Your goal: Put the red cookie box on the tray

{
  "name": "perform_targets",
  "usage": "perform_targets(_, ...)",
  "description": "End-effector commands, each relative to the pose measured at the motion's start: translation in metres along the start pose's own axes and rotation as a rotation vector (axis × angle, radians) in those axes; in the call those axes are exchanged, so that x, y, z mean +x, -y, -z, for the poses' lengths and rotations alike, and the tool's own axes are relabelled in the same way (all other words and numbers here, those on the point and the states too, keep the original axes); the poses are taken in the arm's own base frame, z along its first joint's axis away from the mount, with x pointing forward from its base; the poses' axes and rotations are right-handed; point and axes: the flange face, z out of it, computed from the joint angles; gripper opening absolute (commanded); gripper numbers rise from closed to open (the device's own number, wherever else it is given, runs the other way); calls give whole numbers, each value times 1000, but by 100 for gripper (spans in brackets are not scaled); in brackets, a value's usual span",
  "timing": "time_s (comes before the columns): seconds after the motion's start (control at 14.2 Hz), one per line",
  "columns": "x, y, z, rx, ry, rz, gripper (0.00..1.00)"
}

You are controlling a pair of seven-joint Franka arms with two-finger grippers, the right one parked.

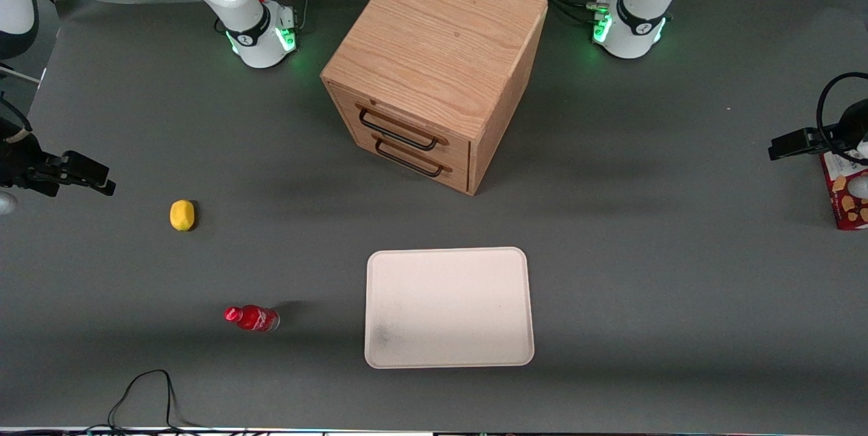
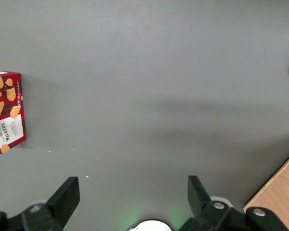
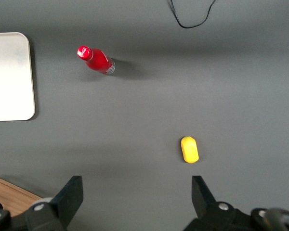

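The left arm's black two-finger gripper hangs spread wide and empty above bare grey table, with the flat dark-red cardboard cookie box lying off to one side of its fingers, well apart from the cream-white rectangular tray.

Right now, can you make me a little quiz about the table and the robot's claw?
1. True or false: the red cookie box already lies on the tray.
2. Is the claw open or shut?
3. Which lies nearer the front camera: A) the lemon, or B) the red bottle?

Key: 1. False; the box sits at the working arm's end of the table, apart from the tray. 2. Open, holding nothing, hovering near the box. 3. B.
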Motion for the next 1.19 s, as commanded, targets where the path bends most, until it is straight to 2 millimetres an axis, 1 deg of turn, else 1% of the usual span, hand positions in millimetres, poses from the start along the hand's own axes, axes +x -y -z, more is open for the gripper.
perform_targets(0.0, -3, 1, 4, -2, 12, 3, 100)
perform_targets(0.21, -2, 1, 4, -3, 12, 0, 100)
perform_targets(0.35, -1, 10, 8, -3, 3, 11, 100)
perform_targets(0.42, 2, 17, 6, -5, 7, 23, 100)
perform_targets(0.56, 0, 47, 10, -16, -2, 47, 100)
perform_targets(0.63, -1, 64, 12, -16, -9, 6, 100)
perform_targets(0.77, -11, 126, 12, -29, -16, -39, 100)
perform_targets(0.84, -14, 151, 7, -30, -14, -64, 100)
perform_targets(0.91, -18, 172, 7, -31, -22, -96, 100)
perform_targets(1.05, -24, 232, 2, -35, -31, -142, 100)
perform_targets(1.12, -21, 258, -2, -18, -27, -168, 100)
